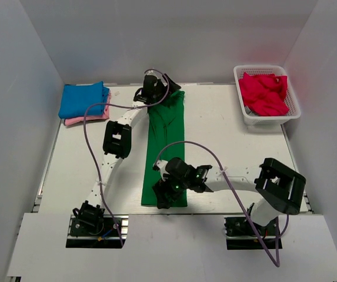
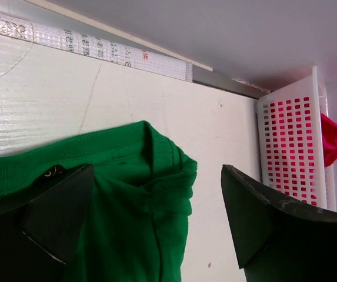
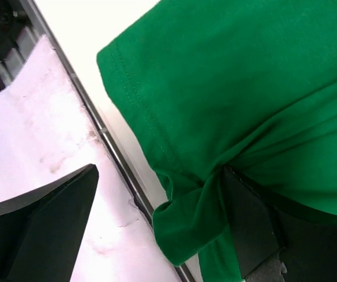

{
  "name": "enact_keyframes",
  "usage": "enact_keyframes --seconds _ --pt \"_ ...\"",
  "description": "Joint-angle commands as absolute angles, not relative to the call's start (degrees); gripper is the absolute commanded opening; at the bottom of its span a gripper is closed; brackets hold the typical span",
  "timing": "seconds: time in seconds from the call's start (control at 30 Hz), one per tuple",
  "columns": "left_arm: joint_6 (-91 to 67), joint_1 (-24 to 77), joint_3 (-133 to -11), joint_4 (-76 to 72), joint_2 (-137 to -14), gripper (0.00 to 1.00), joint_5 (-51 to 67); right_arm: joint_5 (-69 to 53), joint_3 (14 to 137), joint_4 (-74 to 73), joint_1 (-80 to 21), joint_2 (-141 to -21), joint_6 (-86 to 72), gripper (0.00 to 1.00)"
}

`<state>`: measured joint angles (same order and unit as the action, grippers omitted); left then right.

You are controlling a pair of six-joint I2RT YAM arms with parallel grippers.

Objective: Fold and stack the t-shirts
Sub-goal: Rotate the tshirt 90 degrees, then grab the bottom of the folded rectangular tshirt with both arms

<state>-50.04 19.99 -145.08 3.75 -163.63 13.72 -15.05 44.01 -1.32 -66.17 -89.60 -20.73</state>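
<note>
Table (image 1: pixel 227 129): green t-shirt (image 1: pixel 167 141) lies as a long strip down the middle, far edge to near edge. Left gripper (image 1: pixel 148 97) at the collar and right gripper (image 1: pixel 162 197) at the hem both stand wide apart. Each should pinch every layer squarely before folding.

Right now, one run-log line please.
green t-shirt: long strip mid-table | left gripper: open, collar end | right gripper: open, hem end | blue t-shirt on pink t-shirt: far left | red t-shirt: in basket
</note>
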Motion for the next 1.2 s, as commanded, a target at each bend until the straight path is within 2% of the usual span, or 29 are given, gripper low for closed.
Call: enact_keyframes --seconds 0.0,0.13,0.3,0.37,0.47,0.53,0.63,0.7,0.73,0.77,0.83,0.93,1.03,1.1,1.17 --pt "-48.0 19.42 -142.65 7.12 -163.92 1.0 10.55 -12.84 45.78 -8.88 -68.03 -87.63 -20.83 0.9" --pt "-47.46 19.42 -146.25 7.65 -160.32 1.0 8.09 -11.95 46.67 -5.9 -68.55 -80.7 -20.66 0.9" --pt "-42.03 19.42 -143.79 9.92 -147.67 1.0 5.45 -18.27 43.69 3.42 -69.35 -69.65 -20.38 0.9" --pt "-40.44 18.81 -141.96 11.07 -143.98 1.0 6.41 -16.97 40.52 5.44 -69.17 -66.12 -23.1 0.9" --pt "-35.96 18.81 -139.32 15.1 -136.08 1.0 7.65 -8.99 38.94 0.13 -68.91 -62.67 -27.05 0.9" --pt "-32.63 18.81 -137.21 22.19 -131.51 1.0 8.17 2.06 38.67 -6.47 -68.73 -61.45 -33.26 0.9" --pt "-29.72 19.95 -124.41 29.51 -119.04 1.0 8.71 10.09 36.22 -13.27 -68.03 -58.82 -41.18 0.9" --pt "-30.76 21.18 -105.19 33.05 -106.17 1.0 8.17 12.21 32.62 -14.32 -66.81 -57.05 -43.06 0.9" --pt "-31.28 21.7 -97.2 31.39 -101.3 1.0 8.17 12.13 31.74 -14.5 -66.36 -56.69 -45.15 0.9" --pt "-33.12 23.1 -81.46 27.2 -96.64 1.0 8.17 12.39 30.86 -15.29 -65.75 -56.86 -45.61 0.9" --pt "-35.58 25.21 -62.61 24.71 -83.98 1.0 8.17 9.69 30.85 -16.96 -64.6 -58.61 -45.97 0.9" --pt "-40.33 27.15 -46.39 24.7 -74.65 1.0 7.03 5.55 30.5 -16.88 -63.81 -60.99 -46.75 0.9" --pt "-43.24 29.61 -38.44 29.17 -68.57 1.0 9.66 2.38 28.74 -13.12 -62.76 -63.01 -48.25 0.86" --pt "-45.24 31.46 -35.52 32.93 -65.49 1.0 9.67 0.63 27.26 -11.35 -62.4 -64.42 -48.78 0.8" --pt "-45.96 32.42 -31.83 34.71 -63.29 1.0 9.67 0.53 26.9 -9.58 -61.88 -65.56 -49.13 0.8"
